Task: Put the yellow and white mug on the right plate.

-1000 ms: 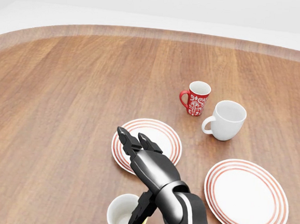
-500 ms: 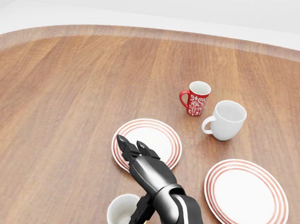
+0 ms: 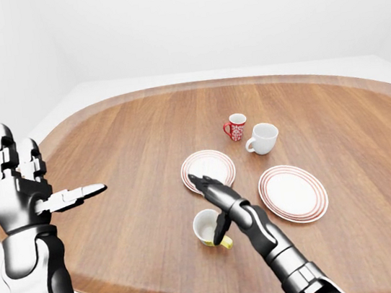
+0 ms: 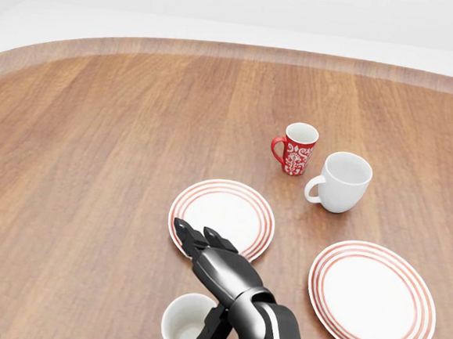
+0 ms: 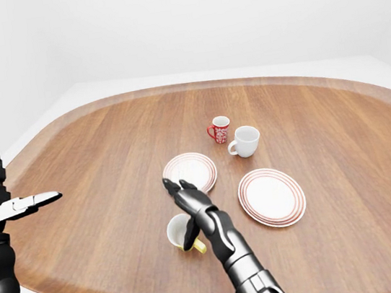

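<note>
A big oval brown wooden table stands in a plain white room.

The black right robot hand reaches low over the table. Its two long fingers point out flat and apart, and its thumb dips down inside the yellow and white mug. The hand is not squeezed shut on the mug yet. I think it is placed this way to pinch the mug's wall and lift it.

The mug stands upright near the bottom of the head view, just below the left round white plate with red rings.

The right round white plate with red rings is bare, so the mug can go there.

A red patterned mug and a plain white mug stand close together above the plates.

The black and silver left robot hand is held up, open, far away at the left.
</note>
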Available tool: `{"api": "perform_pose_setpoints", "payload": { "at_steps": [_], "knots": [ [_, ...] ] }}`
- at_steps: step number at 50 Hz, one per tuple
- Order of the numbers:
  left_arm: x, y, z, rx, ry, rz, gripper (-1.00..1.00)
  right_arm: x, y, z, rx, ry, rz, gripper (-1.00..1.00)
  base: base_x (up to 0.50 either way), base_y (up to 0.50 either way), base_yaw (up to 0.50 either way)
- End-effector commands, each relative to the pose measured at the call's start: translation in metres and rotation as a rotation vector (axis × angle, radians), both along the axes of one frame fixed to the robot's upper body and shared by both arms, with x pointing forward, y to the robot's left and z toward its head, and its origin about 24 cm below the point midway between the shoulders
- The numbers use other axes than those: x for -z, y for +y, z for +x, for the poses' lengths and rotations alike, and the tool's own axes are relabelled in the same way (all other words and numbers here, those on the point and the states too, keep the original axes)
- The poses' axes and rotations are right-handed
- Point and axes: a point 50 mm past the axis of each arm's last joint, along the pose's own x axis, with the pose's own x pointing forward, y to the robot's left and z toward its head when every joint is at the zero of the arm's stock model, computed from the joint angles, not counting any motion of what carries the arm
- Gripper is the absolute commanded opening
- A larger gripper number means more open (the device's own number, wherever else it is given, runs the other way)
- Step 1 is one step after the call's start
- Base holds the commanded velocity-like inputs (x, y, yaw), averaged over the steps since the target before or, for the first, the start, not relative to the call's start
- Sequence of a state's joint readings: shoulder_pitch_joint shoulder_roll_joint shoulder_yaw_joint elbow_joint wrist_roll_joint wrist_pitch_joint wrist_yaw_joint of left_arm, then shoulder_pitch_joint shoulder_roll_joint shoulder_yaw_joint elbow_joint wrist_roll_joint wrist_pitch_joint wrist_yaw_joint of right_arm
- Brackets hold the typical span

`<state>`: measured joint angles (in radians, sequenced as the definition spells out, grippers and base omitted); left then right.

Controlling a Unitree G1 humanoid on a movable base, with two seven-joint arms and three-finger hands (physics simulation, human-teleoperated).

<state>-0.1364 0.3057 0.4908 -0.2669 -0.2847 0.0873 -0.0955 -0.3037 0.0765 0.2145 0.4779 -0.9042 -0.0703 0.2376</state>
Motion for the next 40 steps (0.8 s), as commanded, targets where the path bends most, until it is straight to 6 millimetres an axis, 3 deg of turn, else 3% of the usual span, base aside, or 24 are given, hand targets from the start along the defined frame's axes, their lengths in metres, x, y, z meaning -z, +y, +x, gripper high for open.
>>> {"api": "perform_pose_setpoints", "payload": {
  "at_steps": [1, 40],
  "knots": [
    [-0.001, 0.000, 0.000, 0.000, -0.004, 0.001, 1.00, 0.009, -0.002, -0.001, 0.001, 0.022, -0.012, 1.00, 0.00, 0.00, 0.00],
    [-0.001, 0.000, -0.001, 0.001, -0.003, 0.002, 1.00, 0.039, -0.008, -0.005, 0.040, 0.130, -0.057, 1.00, 0.00, 0.00, 0.00]
  ]
}}
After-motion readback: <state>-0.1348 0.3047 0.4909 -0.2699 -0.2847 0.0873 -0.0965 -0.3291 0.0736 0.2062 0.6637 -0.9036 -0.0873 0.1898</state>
